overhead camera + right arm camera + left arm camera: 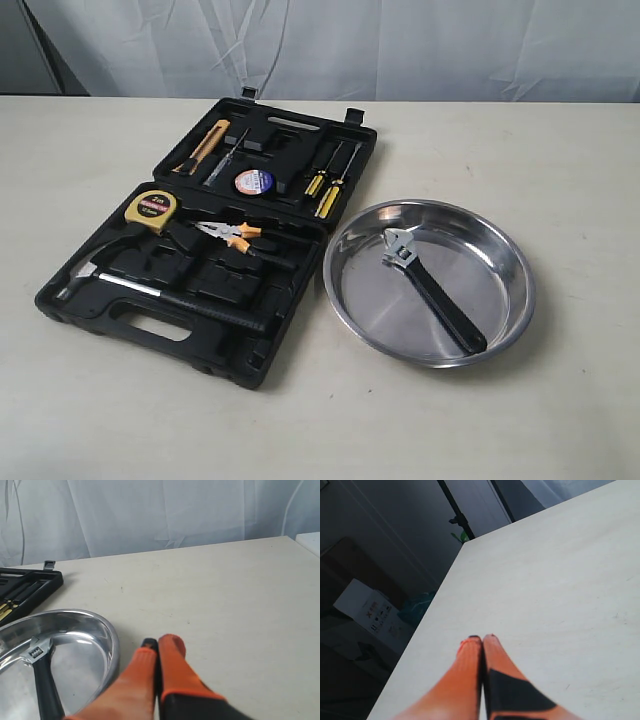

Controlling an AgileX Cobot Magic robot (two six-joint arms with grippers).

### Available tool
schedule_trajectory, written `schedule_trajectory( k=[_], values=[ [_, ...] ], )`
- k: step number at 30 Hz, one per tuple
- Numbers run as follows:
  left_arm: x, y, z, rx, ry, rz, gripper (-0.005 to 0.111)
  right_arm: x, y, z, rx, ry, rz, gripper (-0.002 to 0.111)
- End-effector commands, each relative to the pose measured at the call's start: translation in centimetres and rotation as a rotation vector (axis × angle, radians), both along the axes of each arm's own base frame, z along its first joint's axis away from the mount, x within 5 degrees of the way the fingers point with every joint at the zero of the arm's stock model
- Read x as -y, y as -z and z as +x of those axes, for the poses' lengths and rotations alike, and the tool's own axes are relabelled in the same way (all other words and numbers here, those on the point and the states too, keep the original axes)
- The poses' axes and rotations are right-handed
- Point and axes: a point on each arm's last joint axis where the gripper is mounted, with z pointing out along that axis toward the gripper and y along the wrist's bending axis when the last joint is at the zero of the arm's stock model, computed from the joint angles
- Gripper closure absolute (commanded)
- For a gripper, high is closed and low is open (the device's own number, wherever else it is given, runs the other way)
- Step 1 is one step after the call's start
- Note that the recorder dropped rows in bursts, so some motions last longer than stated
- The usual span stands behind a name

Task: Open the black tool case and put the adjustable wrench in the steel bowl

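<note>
The black tool case (200,300) lies open on the table, its lid flat behind the base. The adjustable wrench (430,290) lies inside the steel bowl (510,300), silver head toward the case, black handle toward the front rim. In the right wrist view the wrench (42,675) and the bowl (107,635) show beside my right gripper (160,642), which is shut and empty over bare table. My left gripper (482,639) is shut and empty near the table's edge. Neither gripper shows in the exterior view.
The case holds a hammer (150,288), orange-handled pliers (235,235), a yellow tape measure (150,208), a tape roll (253,181), a utility knife (205,145) and yellow screwdrivers (325,190). Beyond the table edge in the left wrist view stands a white box (370,612).
</note>
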Motion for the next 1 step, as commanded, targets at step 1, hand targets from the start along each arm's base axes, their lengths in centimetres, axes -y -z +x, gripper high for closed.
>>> schedule_trajectory(
  k=[1],
  values=[
    [0.07, -0.08, 0.08, 0.002, 0.012, -0.002, 0.106, 0.04, 0.04, -0.01, 0.013, 0.007, 0.001, 0.108]
  ],
)
